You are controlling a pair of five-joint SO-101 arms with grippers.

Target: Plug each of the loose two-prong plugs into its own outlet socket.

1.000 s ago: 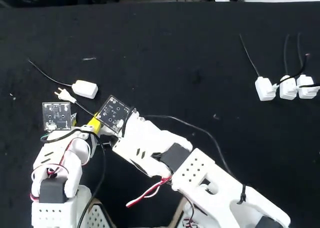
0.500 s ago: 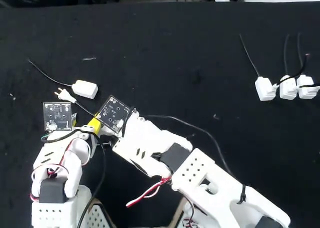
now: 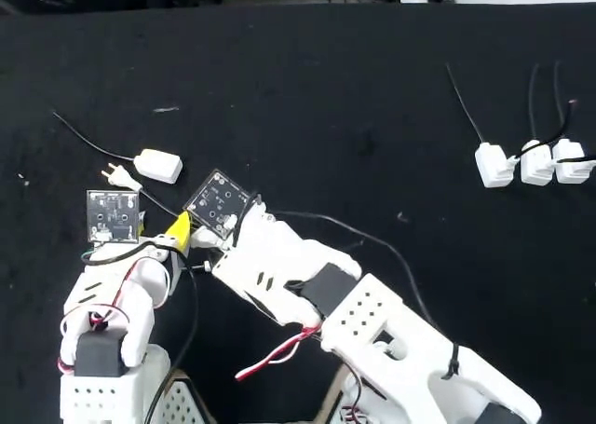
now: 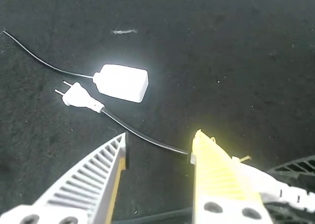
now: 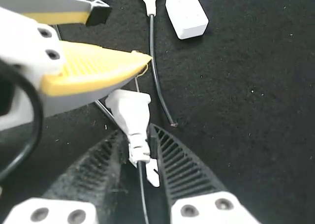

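We log the right gripper (image 5: pixel 139 138) with fingers clamped on the white plug (image 5: pixel 129 108), near the outlet socket (image 5: pixel 186 12) on the surface (image 5: pixel 246 111). The left gripper (image 4: pixel 158 138) has its fingers apart, the yellow one just beside the plug. We judge that contact could twist it askew.

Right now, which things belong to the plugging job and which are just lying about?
Job: white two-prong plug in right gripper; loose white corded plug; white rectangular socket block; three white blocks farther off.
Lying about: small white scrap.
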